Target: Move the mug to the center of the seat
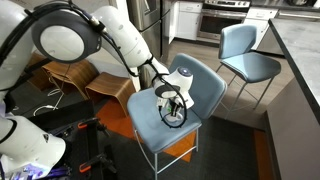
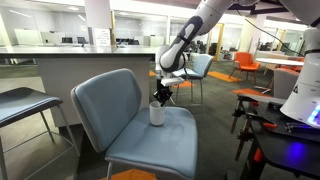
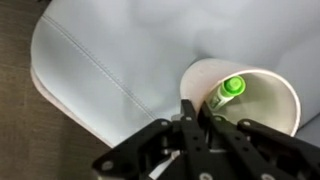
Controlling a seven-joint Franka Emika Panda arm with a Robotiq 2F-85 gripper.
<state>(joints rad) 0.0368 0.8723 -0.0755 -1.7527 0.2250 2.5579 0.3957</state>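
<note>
The mug (image 2: 156, 114) stands upright on the seat (image 2: 150, 145), directly under the gripper (image 2: 162, 97). Wrist view: fingertips (image 3: 188, 108) close together at its rim; whether they pinch it, cannot tell.

- seat (image 3: 110, 70): smooth blue-grey upholstery with a soft, matt sheen, like faux leather; a stitched seam runs across it.
- mug (image 3: 268, 108): smooth, matt cream-white wall, holding a glossy green piece (image 3: 233, 87).
- gripper (image 3: 193, 108): hard, matt black; plastic or metal cannot be told.
- arm (image 1: 120, 40): glossy white shells, plastic-looking.
- chair legs (image 1: 152, 160): thin white-painted metal.
- bentwood chairs (image 1: 75, 78): smooth brown wood.
- floor (image 3: 18, 110): brownish, rough, carpet-like.
</note>
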